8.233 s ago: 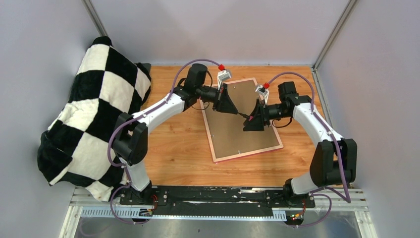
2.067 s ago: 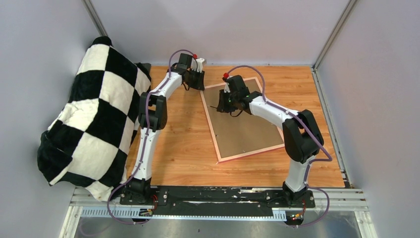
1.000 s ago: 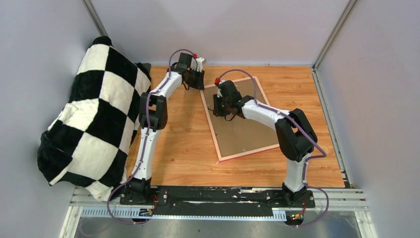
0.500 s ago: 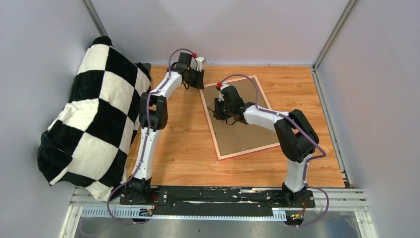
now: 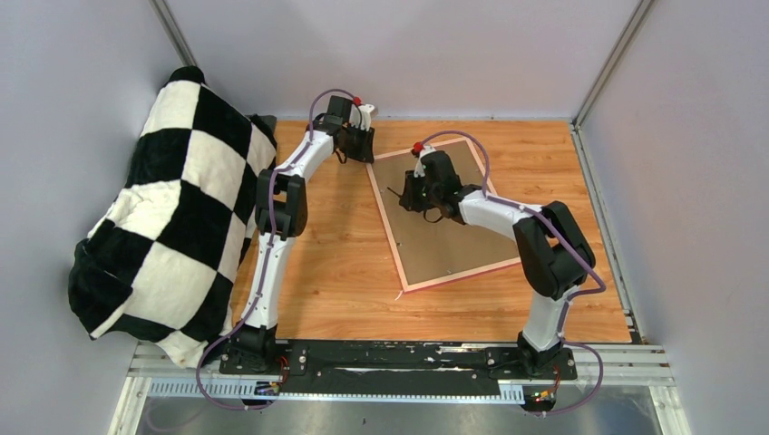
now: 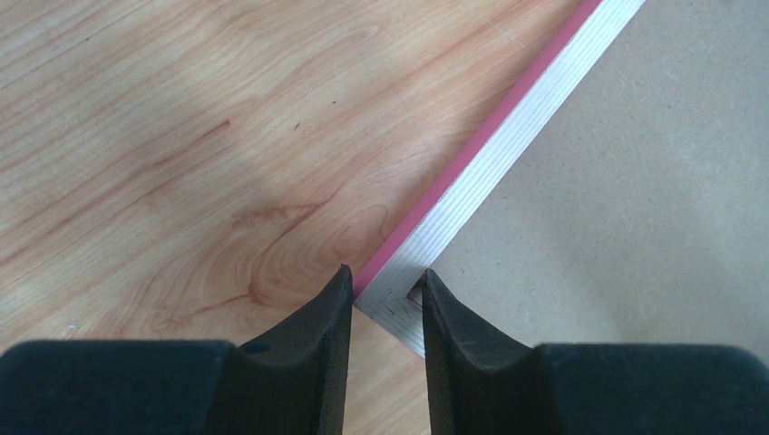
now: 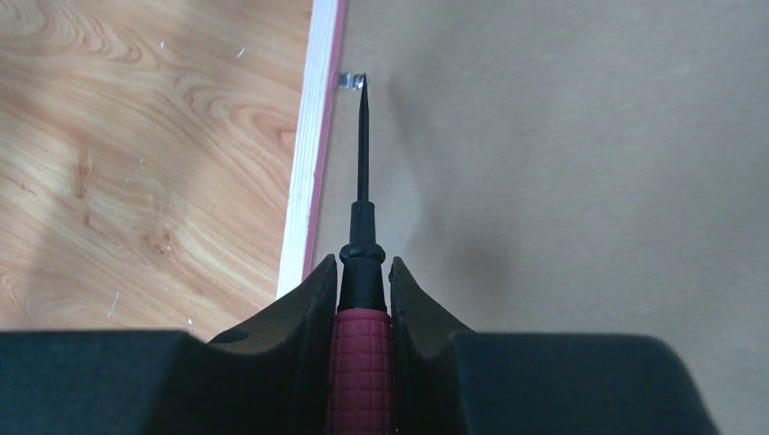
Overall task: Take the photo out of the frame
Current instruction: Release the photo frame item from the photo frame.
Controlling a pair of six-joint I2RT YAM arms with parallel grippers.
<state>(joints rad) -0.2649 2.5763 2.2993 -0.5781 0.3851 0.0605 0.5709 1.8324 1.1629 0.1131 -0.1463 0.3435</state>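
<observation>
Two grips: left pincer (image 6: 385,299) clamps pink-edged frame (image 6: 490,172) corner; right pincer (image 7: 363,269), ribbed screwdriver (image 7: 363,362).

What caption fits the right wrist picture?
Right gripper holds a red-handled screwdriver, its tip at a metal clip on the frame.

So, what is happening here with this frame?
The frame lies face down on the table, brown backing board up. The left pincer pinches one corner, while the right pincer holds a red-handled screwdriver with the tip at a small metal clip on the frame's edge. The photo is not in sight.
</observation>
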